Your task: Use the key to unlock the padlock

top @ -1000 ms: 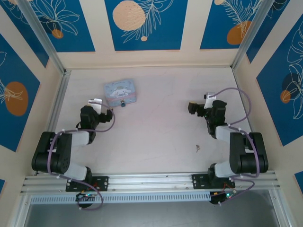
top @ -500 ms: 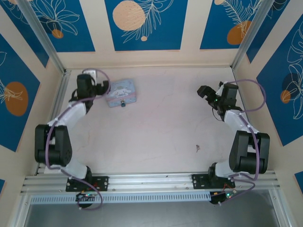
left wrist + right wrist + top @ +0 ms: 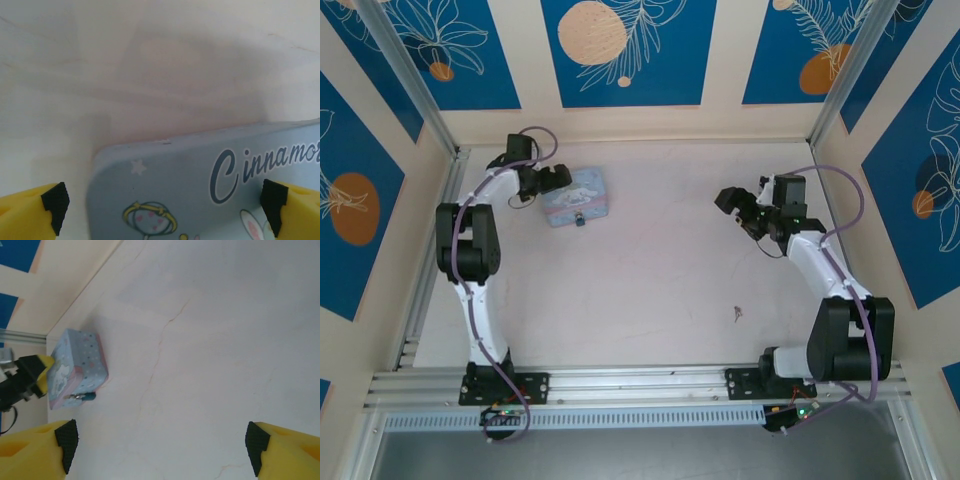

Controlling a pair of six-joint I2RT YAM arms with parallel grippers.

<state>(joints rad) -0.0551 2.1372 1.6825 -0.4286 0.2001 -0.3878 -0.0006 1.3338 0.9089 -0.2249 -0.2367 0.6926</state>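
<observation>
The tiny dark teal padlock [image 3: 580, 220] hangs at the front of the pale blue cartoon tin [image 3: 578, 194] at the far left of the table. In the right wrist view the padlock [image 3: 88, 396] shows its small metal shackle against the tin [image 3: 77, 365]. The thin silver key [image 3: 736, 314] lies alone on the table, near right. My left gripper [image 3: 556, 180] hovers open over the tin's left end, and its yellow fingers [image 3: 35, 216] straddle the lid's corner [image 3: 165, 190]. My right gripper [image 3: 727, 200] stands open above bare table at mid right, far from the key, with nothing between its fingers [image 3: 40, 452].
Aluminium rails [image 3: 430, 240] and cream walls [image 3: 640, 122] close the table on three sides. My left gripper [image 3: 30, 371] appears beside the tin in the right wrist view. Bare tabletop [image 3: 660, 260] stretches between the tin and the key.
The left arm has stretched out along the left rail and swung its gripper onto the tin's left end. The right gripper has risen a little.
</observation>
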